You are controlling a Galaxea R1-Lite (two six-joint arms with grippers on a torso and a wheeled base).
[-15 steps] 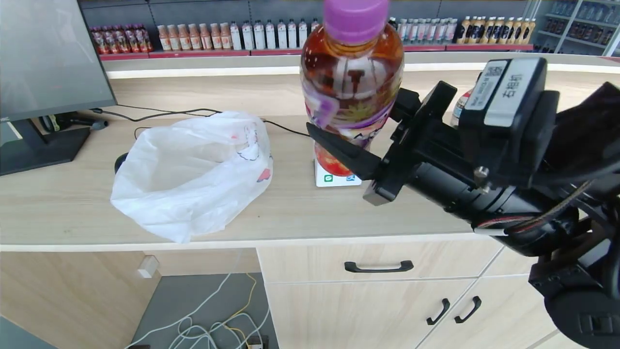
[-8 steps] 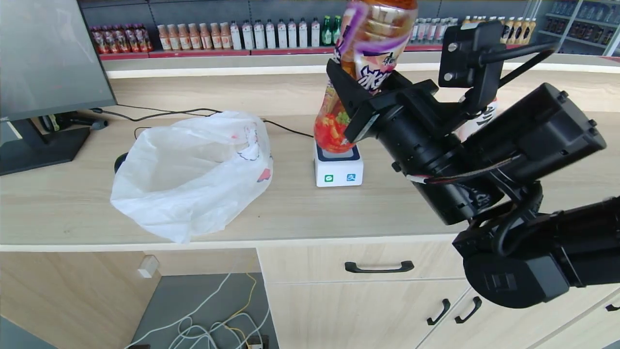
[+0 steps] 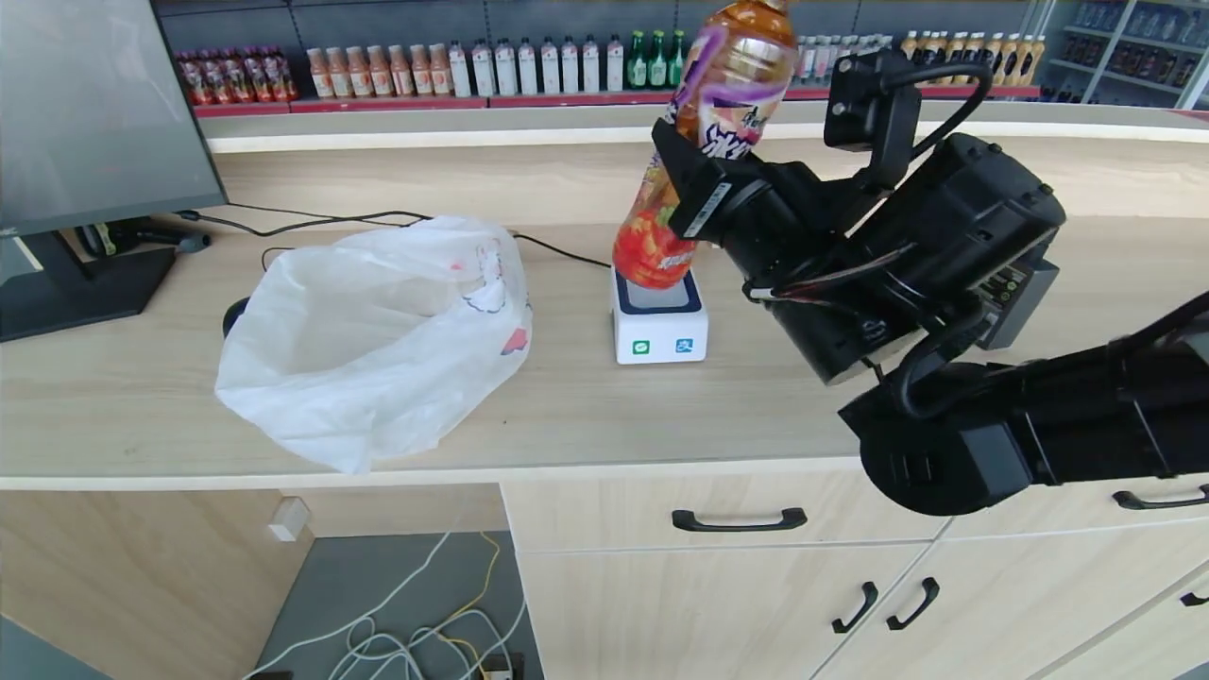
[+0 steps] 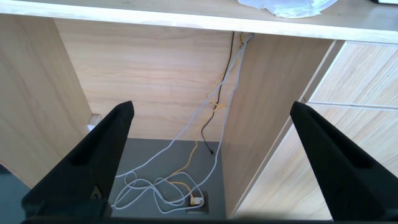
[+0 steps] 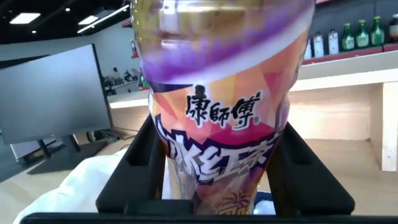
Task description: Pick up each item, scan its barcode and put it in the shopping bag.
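The crumpled white plastic shopping bag (image 3: 378,331) lies unmoved left of the small white box scanner (image 3: 658,326). My right claw (image 3: 701,175), clamped on the purple-labelled orange tea bottle (image 3: 732,71), has tilted and moved it just over that scanner; scanning seems underway.

The right arm (image 3: 954,236) is black, with thick round segments, black cables (image 3: 909,378), a thin red wire (image 3: 822,280) and a white label (image 3: 710,210).
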